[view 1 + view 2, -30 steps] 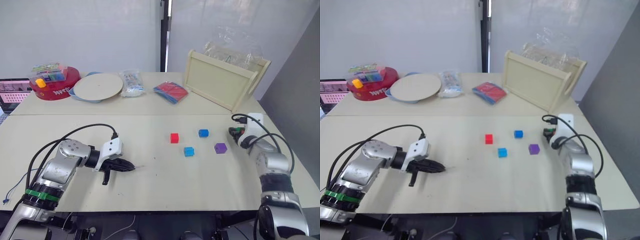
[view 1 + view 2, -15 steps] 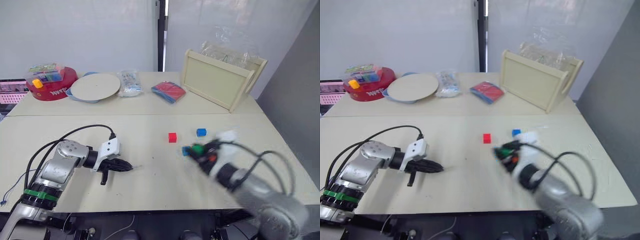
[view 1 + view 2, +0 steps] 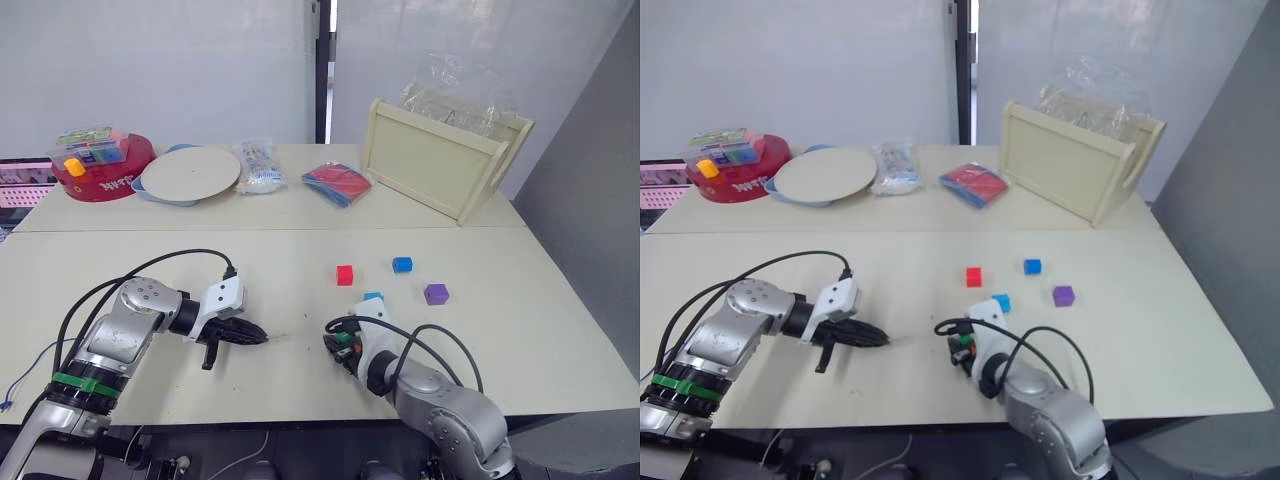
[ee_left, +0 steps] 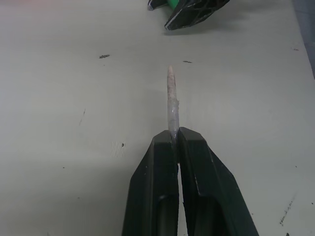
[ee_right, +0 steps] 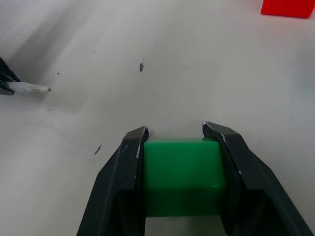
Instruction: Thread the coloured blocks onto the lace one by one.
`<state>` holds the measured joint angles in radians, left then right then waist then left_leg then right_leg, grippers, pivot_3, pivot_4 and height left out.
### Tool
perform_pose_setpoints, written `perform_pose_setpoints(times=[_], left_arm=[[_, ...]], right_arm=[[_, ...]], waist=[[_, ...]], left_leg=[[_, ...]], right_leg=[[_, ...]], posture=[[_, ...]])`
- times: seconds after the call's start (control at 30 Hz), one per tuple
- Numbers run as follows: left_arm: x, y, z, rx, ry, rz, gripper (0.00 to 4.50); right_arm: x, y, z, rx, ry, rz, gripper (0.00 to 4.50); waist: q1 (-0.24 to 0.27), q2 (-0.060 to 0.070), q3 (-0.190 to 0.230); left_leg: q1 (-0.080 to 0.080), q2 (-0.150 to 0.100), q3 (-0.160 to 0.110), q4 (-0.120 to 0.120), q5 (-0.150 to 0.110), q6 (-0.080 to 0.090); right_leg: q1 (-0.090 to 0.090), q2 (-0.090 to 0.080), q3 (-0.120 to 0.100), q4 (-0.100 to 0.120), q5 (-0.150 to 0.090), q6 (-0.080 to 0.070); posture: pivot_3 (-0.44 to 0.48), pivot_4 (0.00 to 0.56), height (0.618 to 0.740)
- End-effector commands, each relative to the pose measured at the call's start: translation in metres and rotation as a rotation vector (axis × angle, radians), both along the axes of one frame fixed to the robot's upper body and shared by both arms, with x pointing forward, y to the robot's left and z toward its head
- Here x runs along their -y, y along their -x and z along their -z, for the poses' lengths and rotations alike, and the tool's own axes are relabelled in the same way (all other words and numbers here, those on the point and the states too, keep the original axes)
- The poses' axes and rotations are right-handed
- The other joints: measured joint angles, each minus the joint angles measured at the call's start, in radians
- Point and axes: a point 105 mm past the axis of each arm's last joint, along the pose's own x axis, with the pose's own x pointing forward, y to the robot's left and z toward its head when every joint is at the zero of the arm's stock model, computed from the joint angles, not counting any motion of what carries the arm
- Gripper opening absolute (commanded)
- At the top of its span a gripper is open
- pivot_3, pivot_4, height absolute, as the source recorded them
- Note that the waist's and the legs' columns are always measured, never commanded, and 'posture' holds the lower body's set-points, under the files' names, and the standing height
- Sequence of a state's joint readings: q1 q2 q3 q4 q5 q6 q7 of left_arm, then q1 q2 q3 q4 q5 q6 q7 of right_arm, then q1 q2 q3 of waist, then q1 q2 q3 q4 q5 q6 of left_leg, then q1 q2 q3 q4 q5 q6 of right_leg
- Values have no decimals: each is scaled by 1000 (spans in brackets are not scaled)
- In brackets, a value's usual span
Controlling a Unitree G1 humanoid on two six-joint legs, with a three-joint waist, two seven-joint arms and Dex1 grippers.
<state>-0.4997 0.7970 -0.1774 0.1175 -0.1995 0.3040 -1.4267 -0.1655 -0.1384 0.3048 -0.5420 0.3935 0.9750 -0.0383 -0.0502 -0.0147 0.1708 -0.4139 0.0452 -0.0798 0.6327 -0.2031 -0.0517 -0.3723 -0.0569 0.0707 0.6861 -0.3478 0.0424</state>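
My left gripper (image 3: 258,339) lies low over the table, shut on the lace; the lace's pale stiff tip (image 4: 171,93) sticks out past the fingertips. My right gripper (image 3: 336,346) faces it a short way to the right, shut on the green block (image 5: 183,172). A small gap of bare table separates the lace tip (image 5: 29,88) from the green block. The red block (image 3: 345,274), dark blue block (image 3: 402,264) and purple block (image 3: 435,293) lie loose behind the right arm. The light blue block (image 3: 373,297) shows just past that arm.
At the back stand a red round tub (image 3: 105,170), a pale plate (image 3: 190,172), a clear packet (image 3: 262,165), a flat red-and-blue packet (image 3: 340,183) and a wooden tray (image 3: 440,160) on its side. A black cable (image 3: 150,265) loops over my left arm.
My right arm has swung from the table's far right edge to the middle, carrying the green block toward the lace tip. The left gripper has stayed put.
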Motion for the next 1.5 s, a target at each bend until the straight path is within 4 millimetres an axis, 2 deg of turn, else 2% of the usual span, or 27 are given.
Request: perform_pose_setpoints(times=[0.03,0.07,0.13,0.27,0.3,0.4,0.5,0.6,0.73,1.03,1.13,1.27,1.37,1.5], left_arm=[[-1,2,-7,28,-6,16,0],[-2,3,-7,27,-7,14,0],[-2,3,-8,28,-6,6,0],[-2,4,-8,29,-3,0,0],[-2,5,-8,29,-2,0,0],[0,7,-8,36,2,3,0],[2,8,-11,44,3,16,0],[4,11,-12,43,0,28,0],[9,20,-15,34,0,50,0],[10,30,-13,22,-18,20,0],[9,31,-12,22,-21,13,0],[9,32,-12,22,-25,8,0],[9,33,-12,22,-27,8,0],[14,30,-9,7,-46,-13,0]], right_arm=[[-2,2,-3,37,0,-20,1739],[-4,4,-7,54,-13,-44,2281],[-2,6,-18,83,-31,-84,2966],[5,9,-39,150,-33,-190,4305],[6,11,-44,165,-31,-230,4477],[9,28,-60,175,-61,-511,4477],[20,36,-61,142,10,-788,4477],[26,19,-60,184,98,-875,4477],[33,-3,-43,228,253,-982,4477],[23,-19,-19,295,346,-1127,4477],[23,-23,-15,299,355,-1127,3608],[23,-23,-13,294,350,-1116,2138],[23,-21,-12,289,340,-1099,1297],[11,-11,-11,246,256,-1025,1296]], waist=[[1,0,0],[2,0,0],[3,0,0],[5,0,0],[5,0,0],[6,0,0],[6,0,1],[2,-1,0],[3,-1,1],[5,-1,1],[8,-1,1],[7,-1,1],[7,-1,1],[8,-1,1]], left_leg=[[0,0,0,0,0,0],[0,0,0,0,0,0],[0,0,0,0,0,0],[0,0,0,1,0,0],[0,0,0,1,0,0],[0,0,0,1,0,0],[0,-1,0,1,0,0],[0,0,0,1,0,0],[0,0,0,2,0,0],[0,0,0,3,0,0],[0,0,0,3,0,0],[0,0,0,3,0,0],[0,0,0,3,0,0],[0,0,0,3,0,0]], right_leg=[[0,0,0,0,0,0],[0,0,0,0,0,0],[0,0,0,0,0,0],[0,0,0,0,0,0],[0,0,0,0,0,0],[0,0,0,0,0,0],[2,-1,-1,-1,0,0],[2,0,-1,-1,0,0],[2,0,-1,-2,0,0],[2,0,-1,-2,0,0],[2,0,-1,-2,0,0],[2,0,-1,-1,0,0],[2,0,-1,-1,0,0],[2,0,-1,-1,0,0]], posture=[[0,150,740],[0,150,740],[0,150,740],[0,150,740],[0,150,740],[0,150,740],[0,150,740],[0,150,740],[0,150,740],[0,150,740],[0,150,740],[0,150,740],[0,150,740],[0,150,740]])
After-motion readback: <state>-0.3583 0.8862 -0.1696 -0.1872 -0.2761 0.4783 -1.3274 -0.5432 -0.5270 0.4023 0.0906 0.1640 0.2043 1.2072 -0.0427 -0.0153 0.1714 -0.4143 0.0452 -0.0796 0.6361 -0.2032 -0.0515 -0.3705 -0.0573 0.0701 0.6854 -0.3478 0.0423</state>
